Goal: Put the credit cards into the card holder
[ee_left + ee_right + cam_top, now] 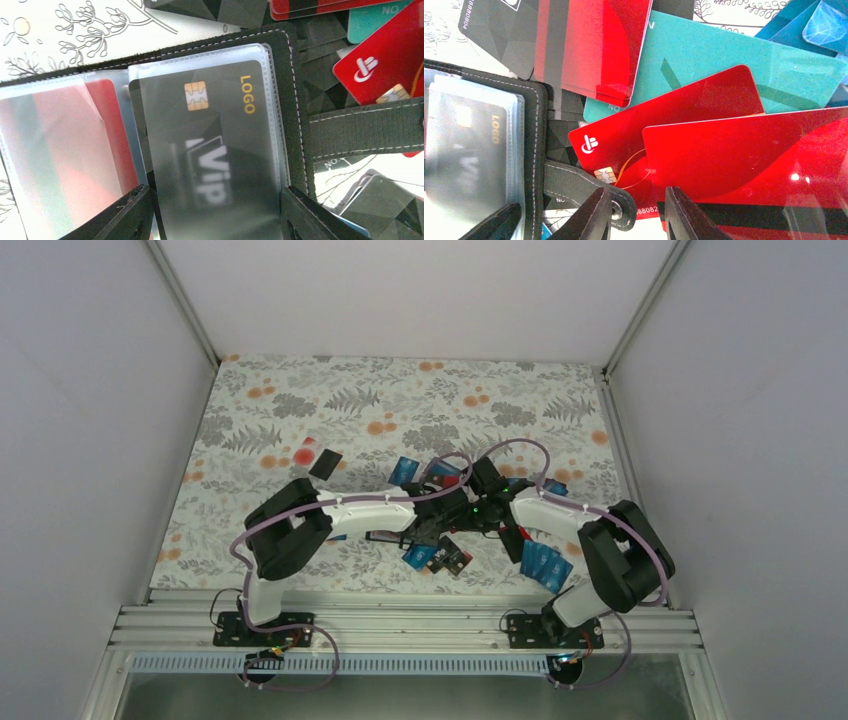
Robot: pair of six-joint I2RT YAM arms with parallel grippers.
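The card holder [295, 100] lies open, showing clear sleeves. A black VIP card [210, 130] sits in the top sleeve and a red card [107, 130] in the sleeve to its left. My left gripper [215, 189] is open, one finger on each side of the black card's sleeve. My right gripper [638, 190] is partly open, above the holder's snap strap [574, 182] and the edge of a red card [744, 160]. It holds nothing. A loose pile of red [664, 115], teal [734, 65] and black [499, 25] credit cards lies beside the holder.
In the top view both wrists meet mid-table [462, 508]. Blue cards [545, 565] lie at the right front, black and blue cards [440, 558] at the front centre, and a blue card [405, 470] behind. A black rectangle [325, 463] and a red spot [303, 455] lie at the left.
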